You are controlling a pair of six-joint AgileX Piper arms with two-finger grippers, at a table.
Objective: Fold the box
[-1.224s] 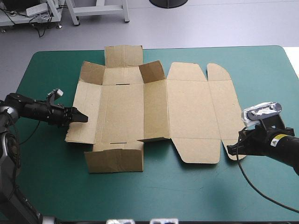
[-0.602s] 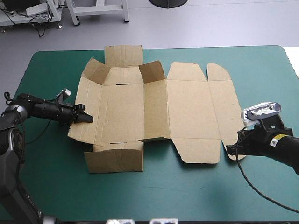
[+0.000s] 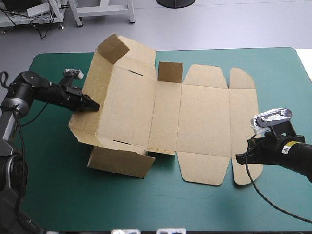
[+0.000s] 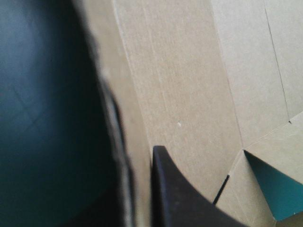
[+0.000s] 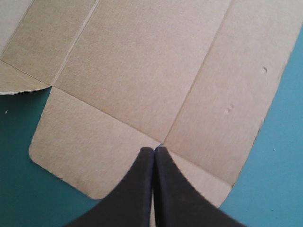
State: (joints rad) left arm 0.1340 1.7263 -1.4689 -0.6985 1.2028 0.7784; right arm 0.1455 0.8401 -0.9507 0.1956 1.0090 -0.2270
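Box, high view: the box (image 3: 200, 117), a cut sheet of brown board, is seen mid-table on the teal-green cover (image 3: 53, 175). Its right half is laid flat; its left part is lifted and tilted, with a corner flap raised at the far side.
Left gripper, high view: the left gripper (image 3: 92, 105) is set at the lifted left wall, about midway along its edge.
Right gripper, high view: the right gripper (image 3: 239, 157) is placed over the near right flap, close to the board's right edge.
Box, left wrist view: the box (image 4: 189, 85) is shown as a wall seen edge-on, with the cover (image 4: 42, 94) beside it.
Left gripper, left wrist view: the left gripper (image 4: 139, 156) is clamped on that edge. One black finger (image 4: 184, 198) is seen on the inner face; the other is not clearly made out beyond the board.
Box, right wrist view: the flat box (image 5: 142, 61) is spread ahead of and under the fingers, with the cover (image 5: 284, 161) shown past its rounded edges.
Right gripper, right wrist view: the right gripper (image 5: 154, 149) is brought together into one pointed arch, with nothing held. Contact with the board cannot be told.
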